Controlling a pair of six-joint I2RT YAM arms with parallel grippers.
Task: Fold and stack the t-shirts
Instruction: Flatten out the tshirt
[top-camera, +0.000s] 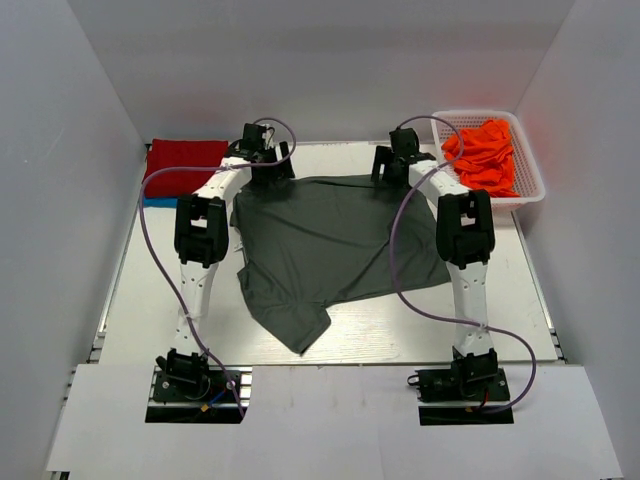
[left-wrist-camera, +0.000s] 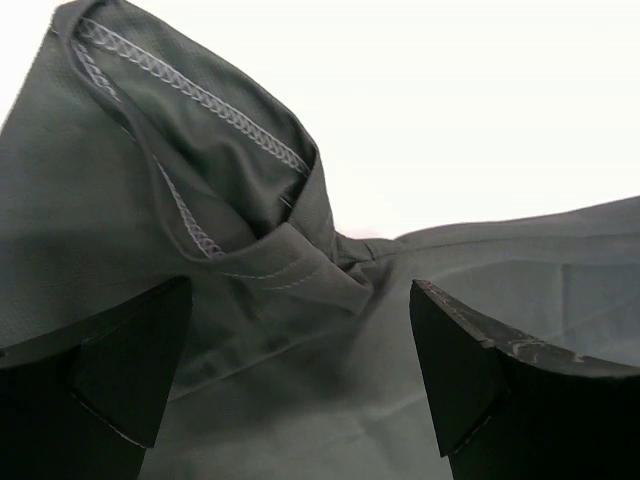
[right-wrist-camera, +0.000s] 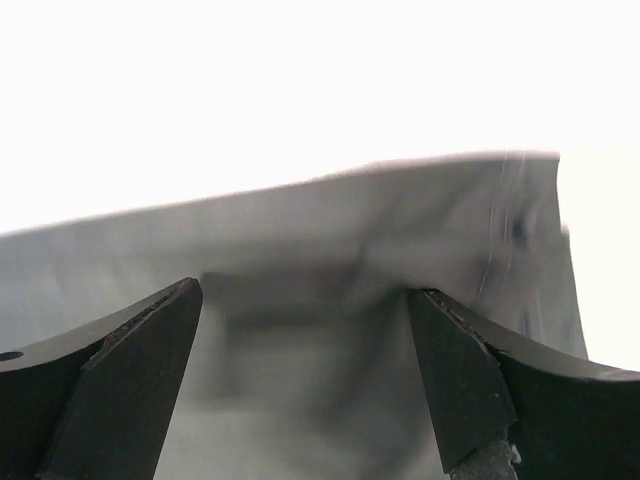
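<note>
Position check: the large dark charcoal-grey cloth t-shirt (top-camera: 330, 240) lies spread and somewhat rumpled at the middle of the white table (top-camera: 400, 330), with one sleeve trailing toward 6 o'clock. A folded red cloth t-shirt (top-camera: 185, 160) sits at 10 o'clock, with a sliver of blue cloth t-shirt (top-camera: 158, 201) showing at its near edge. Bright orange cloth t-shirts (top-camera: 483, 152) are heaped in the white plastic lattice basket (top-camera: 535, 185) at 2 o'clock.

Step in hand, as judged: taking the charcoal shirt's far edge at its two ends to begin a fold. To do it well, each pincer should close on the stitched hem rather than on loose cloth behind it and should catch every layer there. Both arms should then lift together so the edge stays taut and level. On the left the hem is doubled over itself, so a shallow bite could take only the top layer.

Left gripper (left-wrist-camera: 300, 300), at 11 o'clock on the shirt: jaws spread wide, holding nothing. The folded hem lies in the gap between its black fingers (left-wrist-camera: 120, 370). Contact with the cloth cannot be told.

Right gripper (right-wrist-camera: 305, 300), at 1 o'clock: jaws likewise wide, nothing gripped, with a raised grey edge of the shirt just ahead of them.
</note>
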